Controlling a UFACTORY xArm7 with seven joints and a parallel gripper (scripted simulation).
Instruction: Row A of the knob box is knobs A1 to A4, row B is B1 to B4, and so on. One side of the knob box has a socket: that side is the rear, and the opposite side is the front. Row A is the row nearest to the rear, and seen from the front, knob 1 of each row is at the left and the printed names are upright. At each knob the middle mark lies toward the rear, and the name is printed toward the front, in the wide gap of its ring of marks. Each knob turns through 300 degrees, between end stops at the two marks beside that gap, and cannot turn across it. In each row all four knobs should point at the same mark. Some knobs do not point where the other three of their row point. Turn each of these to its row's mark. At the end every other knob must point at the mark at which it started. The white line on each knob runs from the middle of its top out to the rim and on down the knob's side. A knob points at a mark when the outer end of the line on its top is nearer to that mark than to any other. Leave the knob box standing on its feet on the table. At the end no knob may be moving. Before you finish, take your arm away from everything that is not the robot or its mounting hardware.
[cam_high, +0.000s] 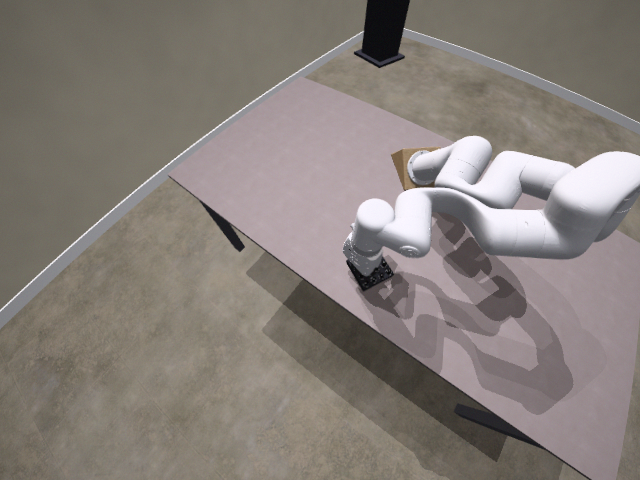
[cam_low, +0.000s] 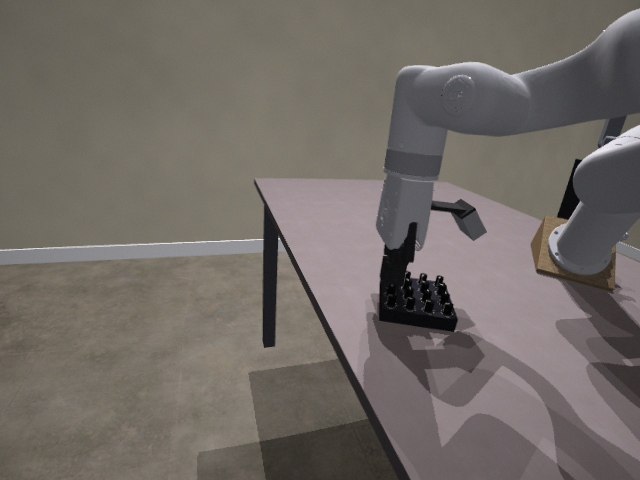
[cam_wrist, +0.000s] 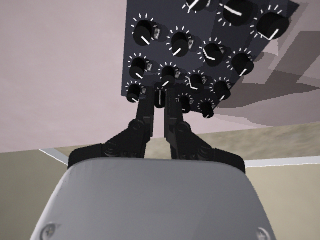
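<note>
The black knob box (cam_high: 364, 285) (cam_low: 417, 318) (cam_wrist: 159, 15) stands on the table with several black knobs in rows. My gripper (cam_low: 394, 283) (cam_wrist: 159, 98) points down at its left edge in the exterior view. It is shut on a knob (cam_wrist: 159, 99), the second from the left in the line nearest the gripper in the wrist view. That knob's white line runs straight up and down the picture. The line of the knob behind it (cam_wrist: 168, 74) points lower left. The left knob (cam_wrist: 137, 67) points lower right. The printed names are unreadable; the arm hides the tips in the top view.
The box stands near an edge of the table (cam_high: 289, 155) (cam_low: 330, 217). Neighbouring knobs (cam_wrist: 133, 93) (cam_wrist: 185, 103) stand close on both sides of the fingers. The arm's wooden base block (cam_high: 399, 164) (cam_low: 541, 242) is farther back. Arm shadows fall beside the box.
</note>
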